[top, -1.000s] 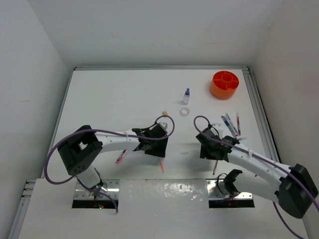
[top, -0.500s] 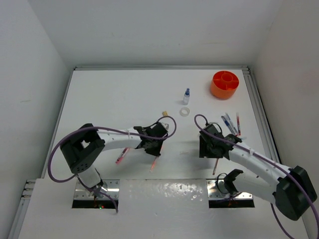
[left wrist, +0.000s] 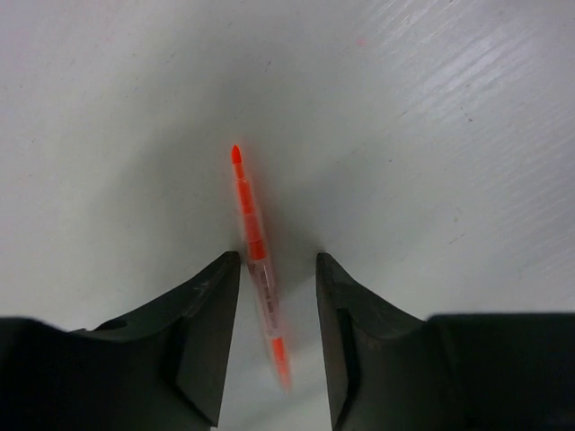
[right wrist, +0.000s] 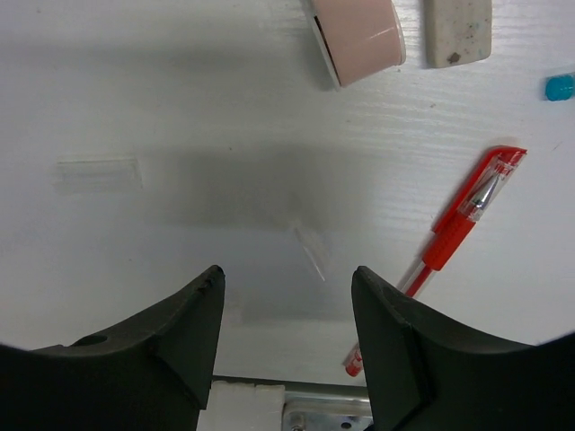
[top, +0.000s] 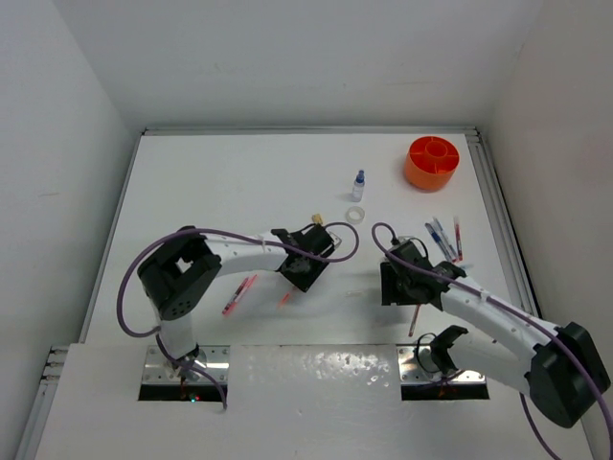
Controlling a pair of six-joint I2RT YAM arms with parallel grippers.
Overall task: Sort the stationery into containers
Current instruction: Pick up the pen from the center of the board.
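Right wrist: red pen nr pincer.

The round orange plastic tub sits in the far right corner of the white tabletop. To its left and nearer stands the tiny blue-capped clear bottle. The clear tape ring is just before the bottle, and the small tan eraser is left of the ring. Thin red and blue pens cluster before the tub. A thin pink pen lies near left. An orange-red pen lies between the left claw fingers. In the right wrist view, a red clear-barrelled pen lies right of the right claw. Beyond it, a pinkish block eraser and a white block eraser lie side by side.
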